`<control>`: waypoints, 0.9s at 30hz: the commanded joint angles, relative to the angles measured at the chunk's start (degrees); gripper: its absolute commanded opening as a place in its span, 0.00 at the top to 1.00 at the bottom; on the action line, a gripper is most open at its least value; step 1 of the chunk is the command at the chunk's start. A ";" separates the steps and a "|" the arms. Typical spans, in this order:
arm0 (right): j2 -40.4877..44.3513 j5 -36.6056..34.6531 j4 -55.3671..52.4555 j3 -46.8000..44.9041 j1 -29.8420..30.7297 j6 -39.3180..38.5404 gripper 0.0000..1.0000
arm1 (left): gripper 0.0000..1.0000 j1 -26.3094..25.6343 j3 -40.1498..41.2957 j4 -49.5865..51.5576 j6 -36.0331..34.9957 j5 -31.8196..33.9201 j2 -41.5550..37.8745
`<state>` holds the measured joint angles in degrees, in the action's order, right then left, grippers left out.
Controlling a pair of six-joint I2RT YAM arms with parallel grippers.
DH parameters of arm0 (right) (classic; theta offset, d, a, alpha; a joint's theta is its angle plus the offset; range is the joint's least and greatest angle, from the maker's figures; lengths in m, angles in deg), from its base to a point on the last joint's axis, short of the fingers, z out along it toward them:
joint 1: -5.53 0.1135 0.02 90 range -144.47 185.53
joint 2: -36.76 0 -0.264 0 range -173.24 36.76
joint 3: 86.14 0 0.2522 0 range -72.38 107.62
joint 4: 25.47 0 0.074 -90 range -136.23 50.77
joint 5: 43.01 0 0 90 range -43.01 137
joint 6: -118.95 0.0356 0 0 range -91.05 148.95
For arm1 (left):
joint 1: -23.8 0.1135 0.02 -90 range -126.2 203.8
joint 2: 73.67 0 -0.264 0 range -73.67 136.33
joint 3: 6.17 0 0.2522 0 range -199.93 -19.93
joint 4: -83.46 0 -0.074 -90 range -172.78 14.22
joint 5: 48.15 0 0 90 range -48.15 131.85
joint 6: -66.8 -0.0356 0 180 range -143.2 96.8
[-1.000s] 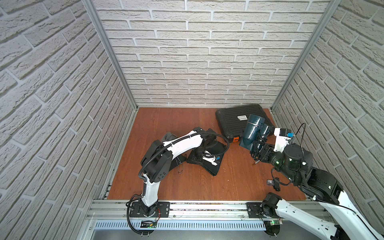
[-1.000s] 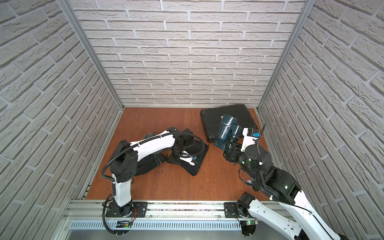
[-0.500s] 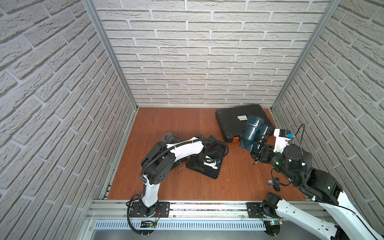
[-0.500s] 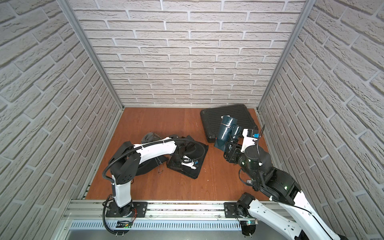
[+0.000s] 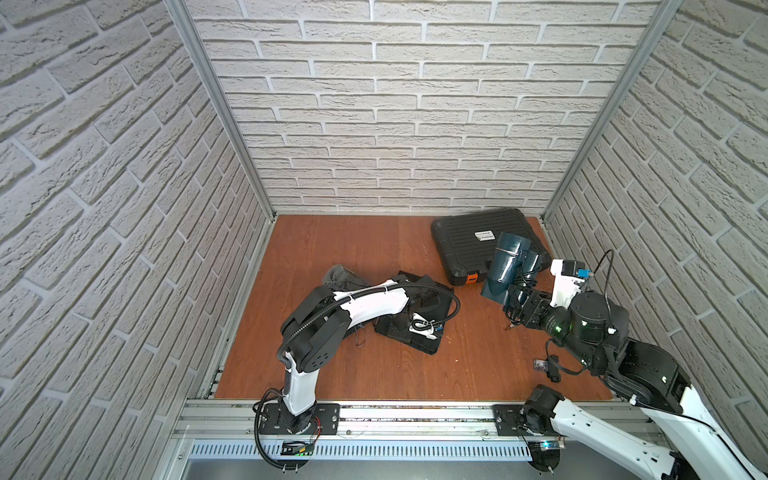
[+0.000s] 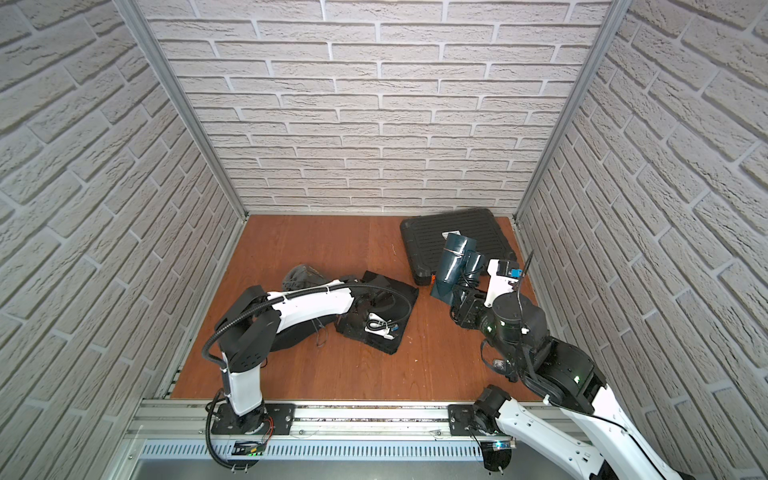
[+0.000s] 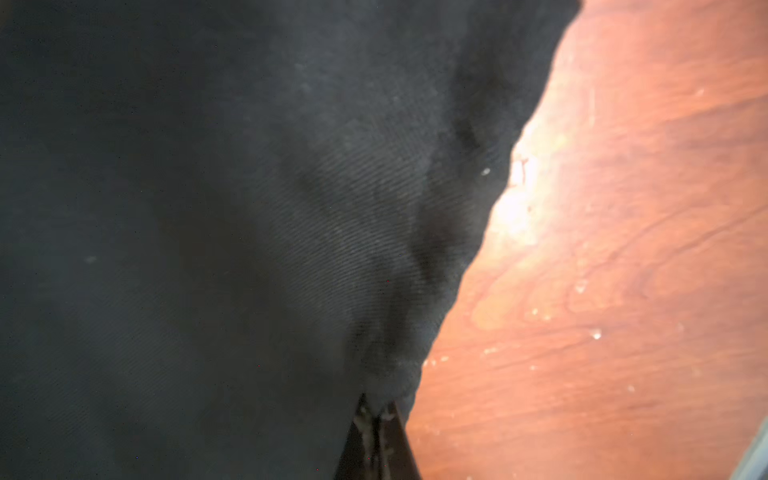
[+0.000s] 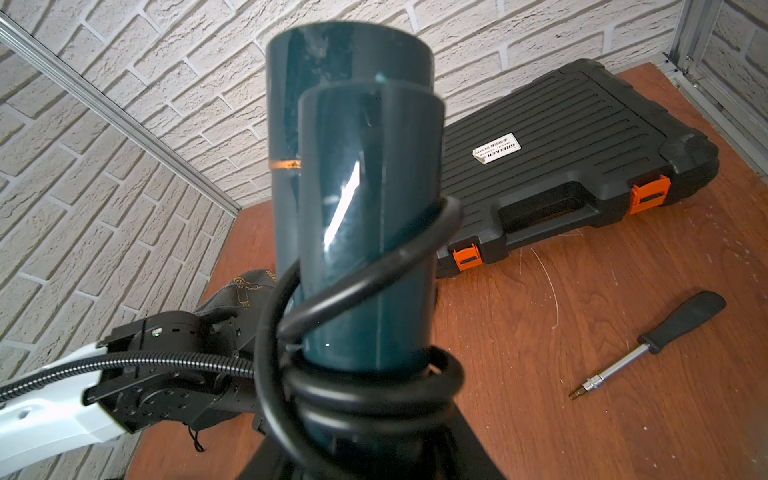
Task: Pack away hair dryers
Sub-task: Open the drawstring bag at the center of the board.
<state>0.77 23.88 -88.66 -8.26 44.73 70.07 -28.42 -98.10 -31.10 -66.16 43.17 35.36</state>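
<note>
Left arm [image 5: 365, 301] now lower, forearm pointing near 3 o'clock instead of 2 o'clock, left gripper [image 7: 377, 415] drawn back toward 6 o'clock, black pouch [image 5: 440, 291] beneath pulled flatter, grey pouch [image 5: 343, 276] at 11 o'clock more exposed

White brick-pattern walls [image 5: 415, 104], aluminium corner posts [image 5: 218, 104], reddish wood floor [image 5: 353, 249], front metal rail [image 5: 415, 415], even light

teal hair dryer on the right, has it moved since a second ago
No. The teal hair dryer overlaps the same corner of the black hard case as before, with its lower end still beside the orange latch.
</note>
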 commanded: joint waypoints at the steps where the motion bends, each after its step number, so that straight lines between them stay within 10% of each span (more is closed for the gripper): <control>1: 0.57 -0.79 1.37 3.66 -0.11 -0.59 0.98 | 1.00 1.85 -5.35 3.04 3.82 -0.47 -2.04; 18: -6.67 24.33 2.43 5.18 -0.09 2.52 0.97 | 1.00 15.56 -40.59 21.71 28.53 -12.05 2.59; 27: -13.11 37.29 9.68 2.79 2.52 4.81 0.97 | 1.00 14.91 -37.86 19.88 32.29 -5.51 -2.07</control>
<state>-11.32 55.66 -88.73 -4.96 45.69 73.62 -13.04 -137.64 -12.04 -36.50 35.35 36.35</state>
